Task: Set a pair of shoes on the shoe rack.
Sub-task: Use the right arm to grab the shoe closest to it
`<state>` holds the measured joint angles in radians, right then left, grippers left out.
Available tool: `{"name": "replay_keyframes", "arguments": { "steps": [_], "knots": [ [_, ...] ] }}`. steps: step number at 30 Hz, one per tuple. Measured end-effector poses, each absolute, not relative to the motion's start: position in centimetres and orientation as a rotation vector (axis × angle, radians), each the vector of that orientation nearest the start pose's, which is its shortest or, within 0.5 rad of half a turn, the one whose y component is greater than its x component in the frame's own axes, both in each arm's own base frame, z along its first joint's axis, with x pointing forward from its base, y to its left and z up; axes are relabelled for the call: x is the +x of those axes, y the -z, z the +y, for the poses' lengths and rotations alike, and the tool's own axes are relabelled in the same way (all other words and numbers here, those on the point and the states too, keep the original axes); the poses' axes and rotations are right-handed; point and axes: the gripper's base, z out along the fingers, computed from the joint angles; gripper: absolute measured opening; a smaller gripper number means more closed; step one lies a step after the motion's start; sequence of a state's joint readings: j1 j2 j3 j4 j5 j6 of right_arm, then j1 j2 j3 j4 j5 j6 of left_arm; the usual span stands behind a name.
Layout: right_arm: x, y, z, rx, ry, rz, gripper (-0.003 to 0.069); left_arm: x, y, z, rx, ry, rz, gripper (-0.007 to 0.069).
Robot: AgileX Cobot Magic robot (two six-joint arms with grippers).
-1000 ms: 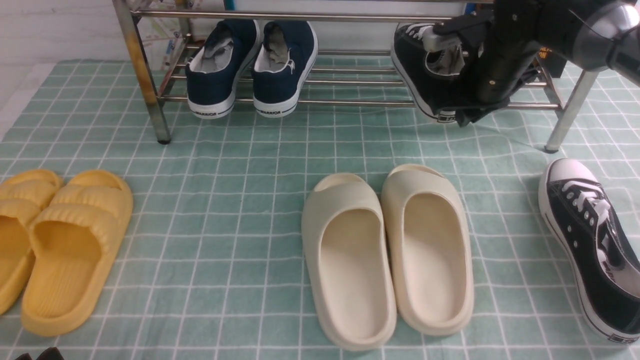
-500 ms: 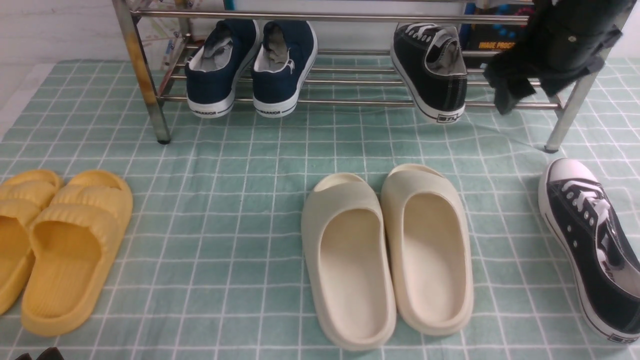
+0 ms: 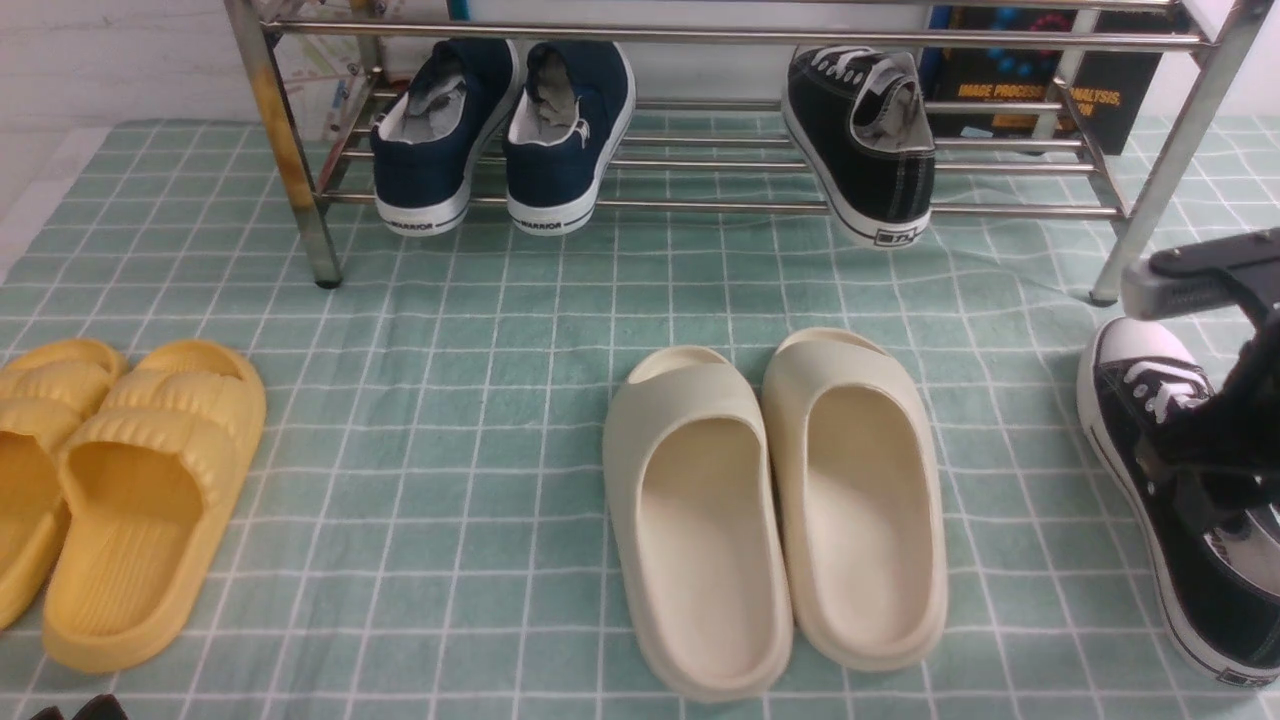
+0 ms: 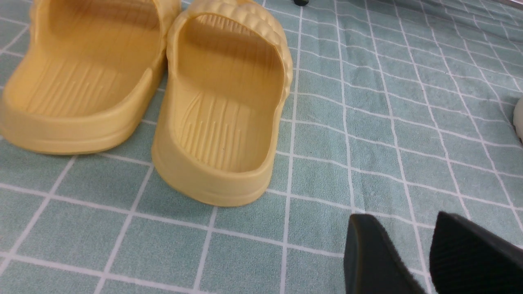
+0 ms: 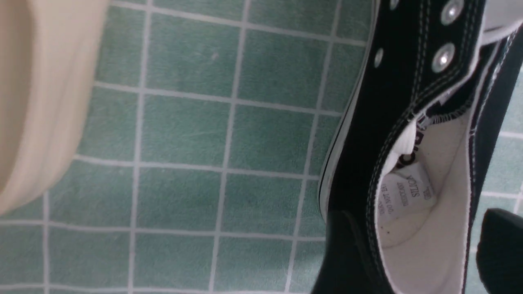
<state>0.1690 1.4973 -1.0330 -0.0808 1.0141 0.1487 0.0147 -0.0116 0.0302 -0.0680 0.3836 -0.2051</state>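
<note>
Closest to the robot, the left gripper (image 4: 402, 232) hangs low over the green checked cloth (image 3: 450, 400), near the yellow slippers (image 3: 140, 500). Its two fingers are a little apart and hold nothing.

The cream slippers (image 3: 700, 520) lie side by side in the middle. To their right, one black sneaker (image 3: 1125, 400) lies on the cloth with its white toe pointing at the rack. The right gripper (image 5: 416, 228) is right over it. Its fingers are spread wide, one on each side of the shoe's opening, and they do not squeeze it yet.

Farthest away stands the shoe rack (image 3: 700, 207). The other black sneaker (image 3: 870, 150) sits on its low bars, well apart from the navy shoes (image 3: 570, 150).

So I think one shoe is done and the grab of the second one is starting. Next, the right fingers need to close on the shoe. Then the arm should lift it and set it on the bare bars just beside its twin.
</note>
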Motion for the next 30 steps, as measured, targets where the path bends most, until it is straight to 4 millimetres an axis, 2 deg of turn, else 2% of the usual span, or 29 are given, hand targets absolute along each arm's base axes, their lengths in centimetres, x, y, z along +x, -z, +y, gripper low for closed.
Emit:
{"name": "replay_keyframes", "arguments": {
  "steps": [9,16,18,20,21,22,23,24,25,29,30],
  "knots": [
    [25.9,-21.1,3.7,-0.069,0.037,2.959,0.0347,5.2,-16.9,-0.2,-0.249,0.197,1.873,0.0238],
    [26.6,-19.6,3.8,-0.064,0.051,2.966,0.0323,5.2,-16.9,-0.2,-0.249,0.197,1.873,0.0238],
    [26.8,-19.1,3.8,-0.062,0.05,2.979,0.0291,5.2,-16.9,-0.2,-0.249,0.197,1.873,0.0238],
    [26.9,-18.8,3.8,-0.062,0.049,2.982,0.0216,5.2,-16.9,-0.2,-0.249,0.197,1.873,0.0238],
    [26.9,-18.8,3.8,-0.062,0.049,2.981,0.0171,5.2,-16.9,-0.2,-0.249,0.197,1.873,0.0238],
    [26.9,-18.8,3.8,-0.062,0.049,2.983,0.0161,5.2,-16.9,-0.2,-0.249,0.197,1.873,0.0238],
    [27.0,-19.2,3.9,-0.061,0.049,2.979,0.0062,5.2,-16.9,-0.2,-0.249,0.197,1.873,0.0238],
    [27.1,-19.5,3.9,-0.06,0.05,2.977,0.0039,5.2,-16.9,-0.2,-0.249,0.197,1.873,0.0238],
    [27.2,-19.6,3.9,-0.06,0.05,2.973,0.0034,5.2,-16.9,-0.2,-0.249,0.197,1.873,0.0238],
    [27.9,-23.6,4.1,-0.073,0.027,2.926,0.0022,5.2,-16.9,-0.2,-0.249,0.197,1.873,0.0238],
    [27.9,-23.8,4.1,-0.072,0.027,2.923,0.0022,5.2,-16.9,-0.2,-0.249,0.197,1.873,0.0238]
  ]
}}
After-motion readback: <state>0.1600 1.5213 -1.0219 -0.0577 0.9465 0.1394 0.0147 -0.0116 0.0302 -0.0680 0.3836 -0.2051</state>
